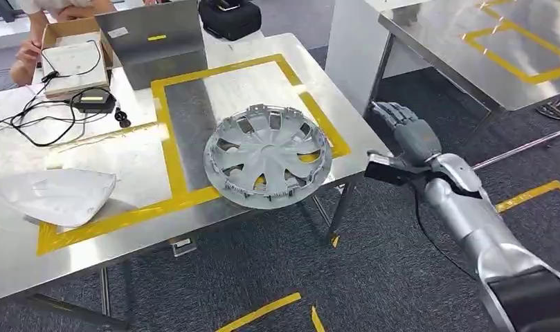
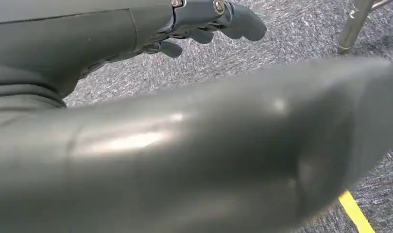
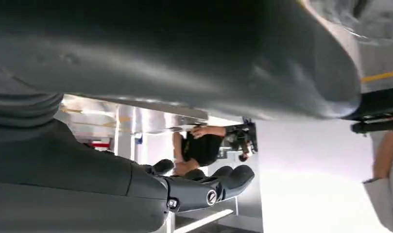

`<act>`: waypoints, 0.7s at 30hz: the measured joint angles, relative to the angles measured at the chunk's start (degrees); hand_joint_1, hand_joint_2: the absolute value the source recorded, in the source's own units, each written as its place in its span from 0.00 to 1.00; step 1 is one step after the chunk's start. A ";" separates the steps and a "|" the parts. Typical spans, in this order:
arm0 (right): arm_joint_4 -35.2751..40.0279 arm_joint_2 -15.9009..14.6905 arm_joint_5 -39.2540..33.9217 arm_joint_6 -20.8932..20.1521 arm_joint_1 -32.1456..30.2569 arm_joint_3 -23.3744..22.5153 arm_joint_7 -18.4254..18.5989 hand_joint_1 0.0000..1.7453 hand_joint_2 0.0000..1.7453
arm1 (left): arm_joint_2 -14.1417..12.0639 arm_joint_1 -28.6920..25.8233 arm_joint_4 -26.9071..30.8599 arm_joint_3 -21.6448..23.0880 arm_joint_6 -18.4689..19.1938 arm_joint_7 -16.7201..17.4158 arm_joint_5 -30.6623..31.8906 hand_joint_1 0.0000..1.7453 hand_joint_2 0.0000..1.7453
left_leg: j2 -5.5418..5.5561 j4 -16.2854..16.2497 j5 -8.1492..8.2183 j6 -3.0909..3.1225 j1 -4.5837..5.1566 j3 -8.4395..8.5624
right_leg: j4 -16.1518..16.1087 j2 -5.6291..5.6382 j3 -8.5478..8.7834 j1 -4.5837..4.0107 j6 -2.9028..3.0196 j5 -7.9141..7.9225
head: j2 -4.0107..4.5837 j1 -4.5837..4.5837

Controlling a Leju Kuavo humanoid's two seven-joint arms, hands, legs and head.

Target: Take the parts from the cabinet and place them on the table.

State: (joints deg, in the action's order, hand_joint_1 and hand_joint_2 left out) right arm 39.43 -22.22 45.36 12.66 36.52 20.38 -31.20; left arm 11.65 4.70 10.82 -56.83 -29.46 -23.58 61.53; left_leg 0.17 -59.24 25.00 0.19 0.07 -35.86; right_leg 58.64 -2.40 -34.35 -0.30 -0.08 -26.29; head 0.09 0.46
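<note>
Hubcap (image 1: 268, 155) lies flat on the steel table (image 1: 124, 228), across the corner of the yellow tape frame (image 1: 167, 149), near the table's right edge. A pale curved cover (image 1: 52, 196) rests on the same table, well apart to the left. The right hand (image 1: 403, 128) hangs beside the table edge, empty, with its fingers (image 1: 389, 111) spread. The left hand (image 2: 204, 19) hangs over grey carpet (image 2: 291, 43), holding nothing, fingers loosely apart. A person's hand (image 1: 24, 59) touches cables by a box (image 1: 73, 59) at the far corner.
</note>
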 joint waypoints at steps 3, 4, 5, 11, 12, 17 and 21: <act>8.18 -3.82 -0.57 -0.96 -7.74 -2.70 1.54 0.00 0.00 | 0.00 0.00 0.00 -0.15 0.00 0.04 -0.02 0.00 0.00 | 0.00 0.00 0.08 0.11 0.10 -0.02 | 0.00 -0.06 0.00 0.01 -0.08 -0.05 | 0.00 0.00; 10.37 -4.83 -0.76 -1.31 -9.50 -3.82 1.76 0.00 0.00 | -0.02 -0.01 0.00 -0.20 0.00 0.09 -0.02 0.00 0.00 | -0.02 0.00 0.10 0.11 0.11 -0.02 | 0.00 -0.05 -0.01 0.02 -0.08 -0.06 | 0.00 0.02; 11.94 -5.81 -1.03 -1.40 -10.92 -4.79 1.95 0.00 0.00 | -0.02 -0.03 0.00 -0.22 -0.02 0.11 -0.02 0.00 0.00 | -0.04 0.01 0.13 0.08 0.12 -0.03 | 0.00 -0.05 -0.01 0.02 -0.08 -0.06 | 0.00 0.00; 18.95 -9.26 -1.99 -2.56 -16.22 -8.99 1.76 0.00 0.00 | -0.02 0.06 0.00 -0.33 -0.52 0.79 -0.02 0.00 0.00 | -0.18 0.01 0.18 0.13 0.12 0.03 | 0.00 0.09 -0.01 0.02 -0.12 -0.10 | 0.00 0.02; 19.58 -9.50 -1.99 -2.56 -16.66 -9.28 1.78 0.00 0.00 | -0.02 0.09 0.00 -0.33 -0.57 0.81 -0.02 0.00 0.00 | -0.19 0.01 0.18 0.13 0.12 0.04 | 0.00 0.12 0.00 0.02 -0.12 -0.10 | 0.00 0.00; 22.01 -9.56 -1.60 -2.62 -18.51 -10.15 2.06 0.00 0.00 | -0.02 0.10 0.00 -0.39 -0.81 0.96 -0.24 0.00 0.00 | -0.18 0.01 0.16 0.14 0.12 0.04 | 0.00 0.16 0.01 0.02 -0.13 -0.09 | 0.00 0.00; 22.57 -9.41 -0.92 -2.73 -18.63 -10.28 1.80 0.00 0.00 | -0.02 0.13 0.00 -0.39 -1.42 1.29 -0.33 0.00 0.00 | -0.18 0.01 0.16 0.13 0.12 0.04 | 0.01 0.17 0.02 0.02 -0.13 -0.09 | 0.00 0.00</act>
State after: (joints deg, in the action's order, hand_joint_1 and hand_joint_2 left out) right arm 62.01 -31.63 44.44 9.92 17.89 10.10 -29.40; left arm 11.63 4.83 10.82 -57.22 -30.88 -22.29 61.20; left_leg -0.02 -59.23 25.16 0.32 0.18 -35.81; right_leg 58.65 -2.23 -34.33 -0.28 -0.21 -26.38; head 0.09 0.46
